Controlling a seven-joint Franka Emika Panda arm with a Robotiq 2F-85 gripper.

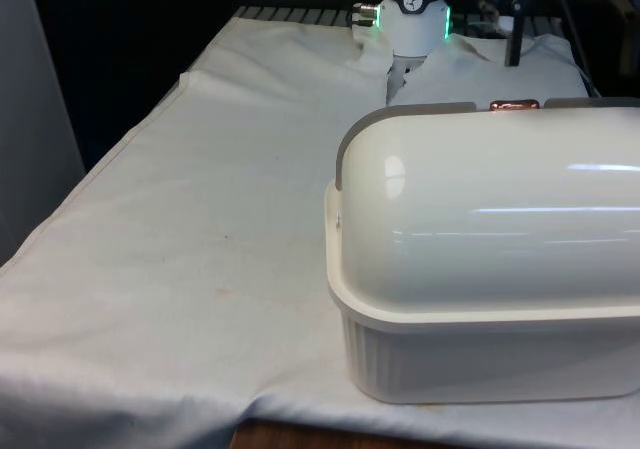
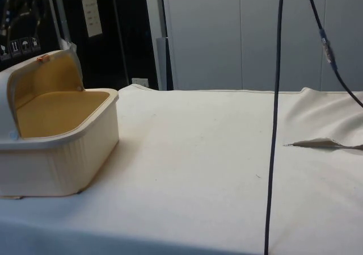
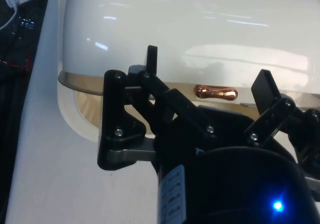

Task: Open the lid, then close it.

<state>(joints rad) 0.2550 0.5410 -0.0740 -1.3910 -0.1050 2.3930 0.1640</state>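
Note:
A white bread box (image 1: 480, 354) stands at the front view's right, its back turned to that camera. Its domed roll lid (image 1: 500, 209) is pushed up and back, with the copper handle (image 1: 514, 104) at the top edge. From the side the box (image 2: 62, 158) gapes open onto a yellowish inside, the handle (image 2: 42, 58) high on the raised lid (image 2: 51, 76). My gripper (image 3: 207, 67) is open just off the lid (image 3: 200, 19). Its fingers (image 3: 151, 54) stand wide on either side of the handle (image 3: 215, 91) without touching it.
A white cloth (image 1: 200, 219) covers the table and falls away at the front view's left edge. A black cable (image 2: 275, 124) hangs down in the side view, near a raised fold in the cloth (image 2: 323, 144). A white robot base rises at the far end.

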